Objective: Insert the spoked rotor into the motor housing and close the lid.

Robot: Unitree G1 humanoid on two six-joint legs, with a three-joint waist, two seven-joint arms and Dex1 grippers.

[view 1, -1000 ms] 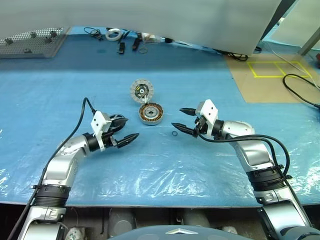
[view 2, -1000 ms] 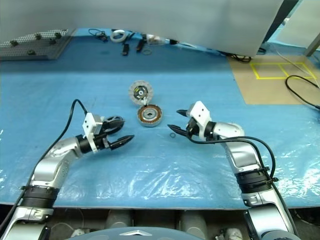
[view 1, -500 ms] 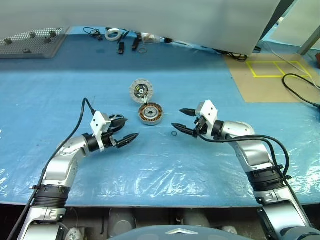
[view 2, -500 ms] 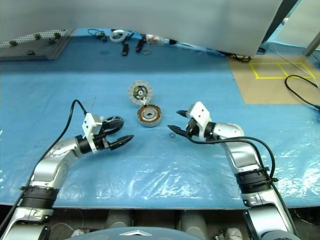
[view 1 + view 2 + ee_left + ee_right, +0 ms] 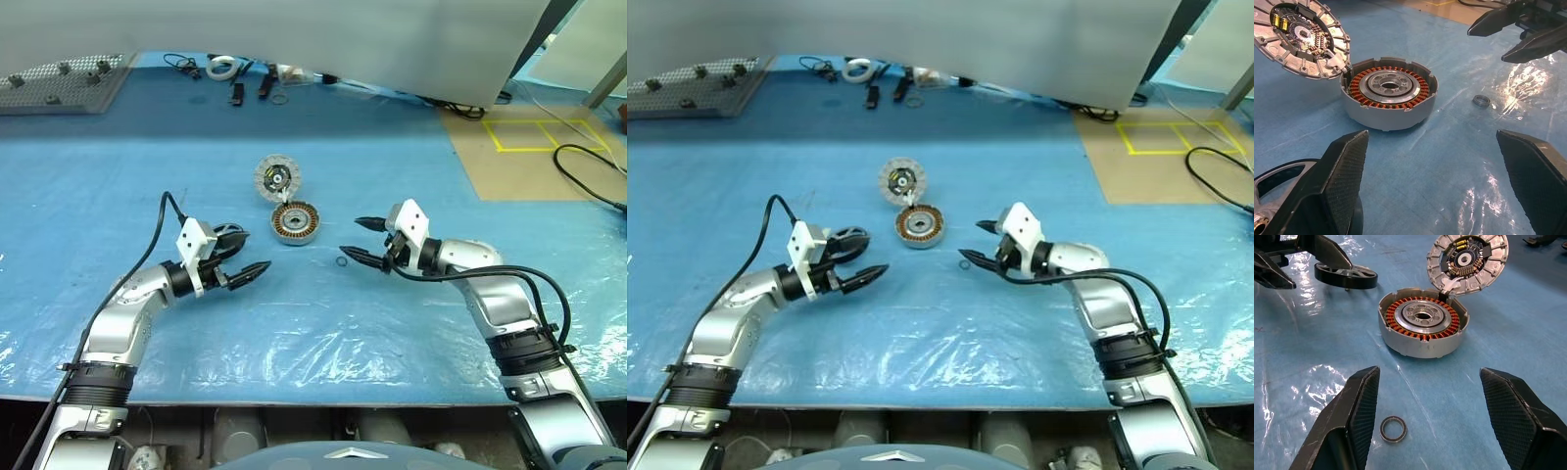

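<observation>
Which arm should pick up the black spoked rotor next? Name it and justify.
Left. The black spoked rotor lies right beside the open left gripper, while the open right gripper sits across the silver copper-wound motor housing, above a small metal ring.

Right end effector [image 5: 357, 242] shifted slightly lower in head views; fingers spread, empty.

Desk [image 5: 323, 117] covered in blue sheet, clear plastic film [image 5: 323, 343] glaring over the 6 o'clock half. Grey panel [image 5: 294, 39] along 12. Perforated metal plate [image 5: 59, 83] at 10. Brown board [image 5: 534, 147] with yellow tape squares [image 5: 544, 132] at 2, black cable [image 5: 588, 176] across it.
</observation>
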